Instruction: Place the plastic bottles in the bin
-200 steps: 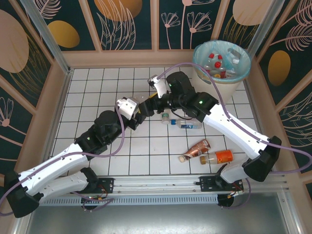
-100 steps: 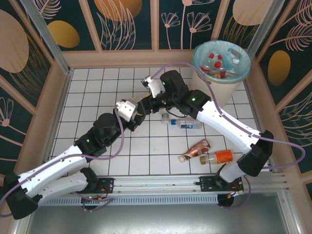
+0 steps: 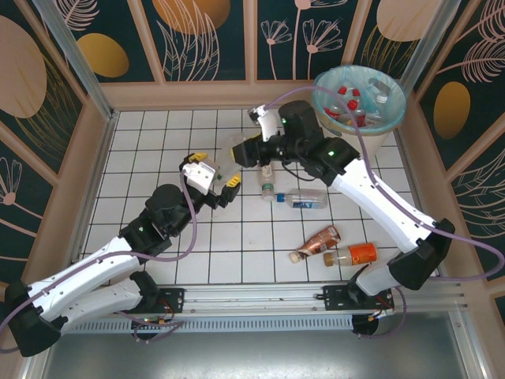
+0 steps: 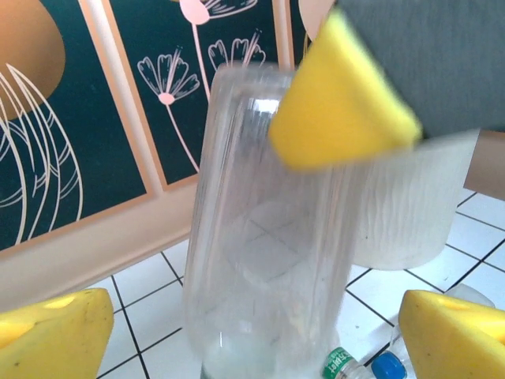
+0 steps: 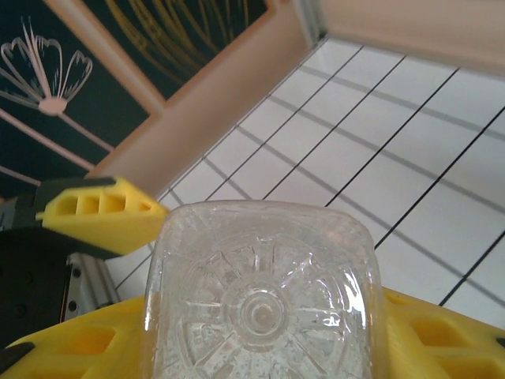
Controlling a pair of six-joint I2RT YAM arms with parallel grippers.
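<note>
On white tiled table (image 3: 158,134), floral walls (image 3: 197,39) around, left end effector (image 4: 252,332) apart, right end effector (image 5: 264,347) clamped on clear bottle (image 5: 260,260)

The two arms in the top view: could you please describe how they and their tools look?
The left arm and the right arm have white shells with bulky black joints. A thin purple cable loops along each. A small green light glows on the right arm. The left tool and the right tool end in chunky yellow fingers.
</note>
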